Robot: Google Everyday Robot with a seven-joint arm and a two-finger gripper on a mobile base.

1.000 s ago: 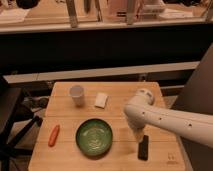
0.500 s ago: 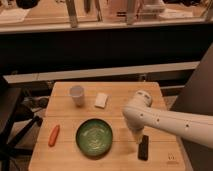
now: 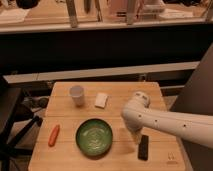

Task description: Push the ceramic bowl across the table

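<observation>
Small rectangular light wooden table (image 3: 122, 91), with plank grain and rounded corners.

Task item: the wide, shallow, glossy dark-green ceramic bowl (image 3: 94, 137), with pale markings inside, sits upright on the near half of the table. It is a little left of centre, close to the near edge, and apart from the other loose items.

Gripper (image 3: 135, 136): hangs below the bend of the white robot arm (image 3: 170, 122). The arm comes in over the right edge and crosses the right half of the tabletop. The gripper is low over the near-right part of the table, between the bowl's right rim and a flat black rectangular object (image 3: 143, 147) lying toward the near-right corner. It is near the bowl, but contact with the rim cannot be told. Whether the gripper is wide or narrow cannot be told either.

Other items:
- A small white cup (image 3: 76, 95) stands upright toward the far-left corner.
- A small white rectangular block (image 3: 101, 100) lies just to the right of the cup, nearer the middle of the far edge.
- An orange elongated object (image 3: 53, 135) lies along the left edge, to the left of the bowl and not touching it.
</observation>
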